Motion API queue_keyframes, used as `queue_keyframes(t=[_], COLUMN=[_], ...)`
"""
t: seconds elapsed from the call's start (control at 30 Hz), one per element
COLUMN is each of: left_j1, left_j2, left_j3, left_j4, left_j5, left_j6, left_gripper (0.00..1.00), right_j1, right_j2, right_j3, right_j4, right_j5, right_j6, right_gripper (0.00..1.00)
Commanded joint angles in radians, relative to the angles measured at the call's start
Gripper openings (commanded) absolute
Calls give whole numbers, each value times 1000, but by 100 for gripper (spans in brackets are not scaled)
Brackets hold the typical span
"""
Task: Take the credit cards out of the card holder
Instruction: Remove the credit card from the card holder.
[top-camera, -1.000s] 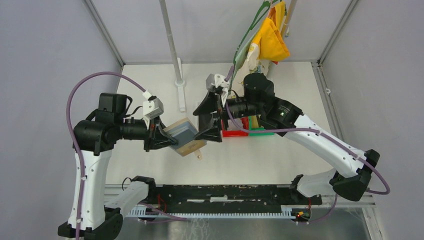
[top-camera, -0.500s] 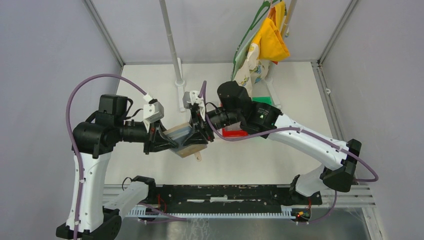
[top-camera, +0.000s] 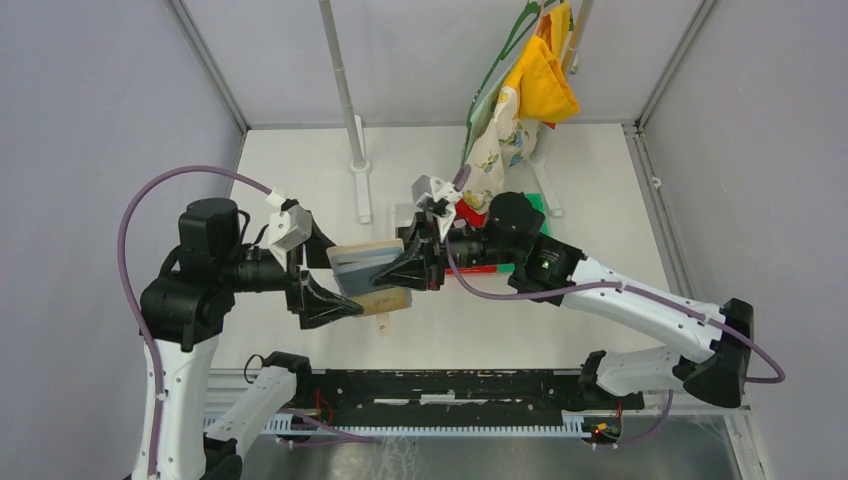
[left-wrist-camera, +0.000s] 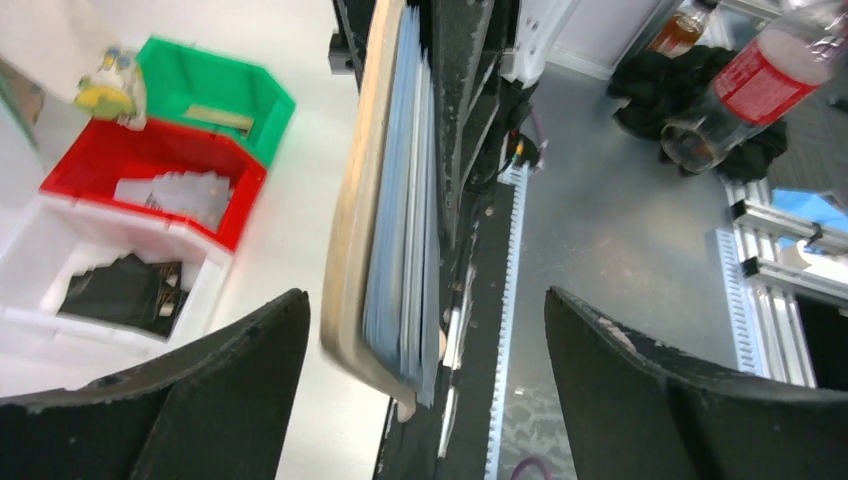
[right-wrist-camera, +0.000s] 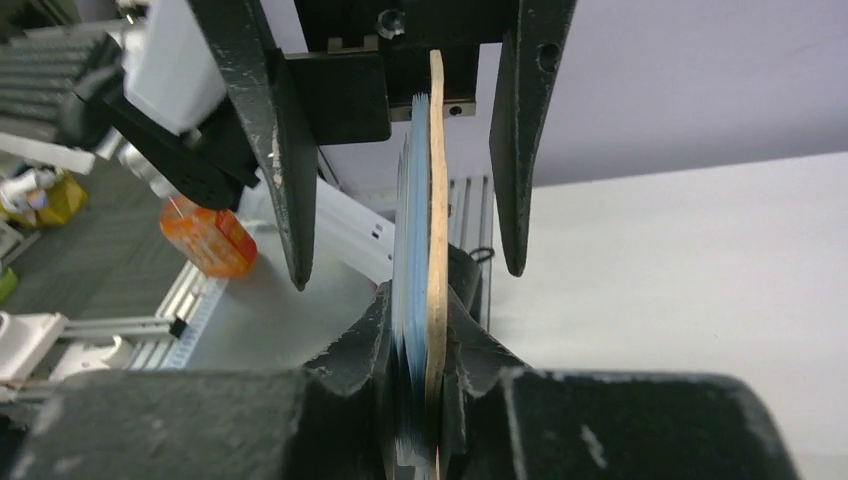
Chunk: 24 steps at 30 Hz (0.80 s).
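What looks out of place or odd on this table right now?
Nothing spilled or damaged. The card holder stands on edge, clamped in the right gripper, strap tab loose, with the left gripper open around it.

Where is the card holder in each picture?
Top external: the card holder is in the middle, between the two tools.
Left wrist: centre, seen edge-on.
Right wrist: centre, edge-on, pinched by the right tool.
Shared landmark: the left tool, open on either side of the holder in every view.
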<state>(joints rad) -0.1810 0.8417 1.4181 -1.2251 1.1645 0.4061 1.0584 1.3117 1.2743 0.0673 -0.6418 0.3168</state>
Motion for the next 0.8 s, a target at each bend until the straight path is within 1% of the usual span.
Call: queue_keyframes(t=[0.0,0.1,0.13,0.2,0.23,0.3,0.4,0.43,0.47,0.5,0.53,0.57,0.63,0.67,0.7,0.77], left_j1=[0,0,0,0,0,0,-1,0,0,1,-1,0,0,0,0,0], left_j2=[-60,-60,-57,-50,-45,-41,-40,-40,-41,-40,-37,-35,-23,-16,-8,6], left_j3=[-53,-47,-47,-52,-54,-56,-49,-48,-50,-50,-46,-37,-12,5,20,39], left_j4=[325,347,348,349,349,349,349,349,349,347,333,298,205,148,90,-7], left_j5=[142,165,173,184,185,187,174,169,163,159,155,148,140,128,114,81], left_j6=[-328,-366,-374,-390,-396,-403,-403,-403,-403,-400,-383,-344,-244,-179,-118,0], left_gripper=[88,79,74,66,60,45,19,13,10,6,3,2,2,2,2,2], right_j1=[4,9,15,33,42,56,66,68,69,68,68,69,67,66,64,57], right_j2=[-116,-140,-140,-131,-127,-120,-126,-132,-136,-139,-140,-142,-141,-133,-120,-81], right_j3=[-177,-294,-325,-352,-355,-360,-360,-362,-363,-360,-344,-317,-221,-154,-90,60], right_j4=[577,785,845,898,903,909,879,861,850,831,778,706,473,330,211,-26], right_j5=[142,216,232,266,274,279,270,267,259,243,218,192,144,124,112,94], right_j6=[294,406,430,451,449,447,421,412,408,399,380,343,216,141,78,-50], right_gripper=[0,0,0,0,0,0,0,0,3,8,17,30,53,60,67,72])
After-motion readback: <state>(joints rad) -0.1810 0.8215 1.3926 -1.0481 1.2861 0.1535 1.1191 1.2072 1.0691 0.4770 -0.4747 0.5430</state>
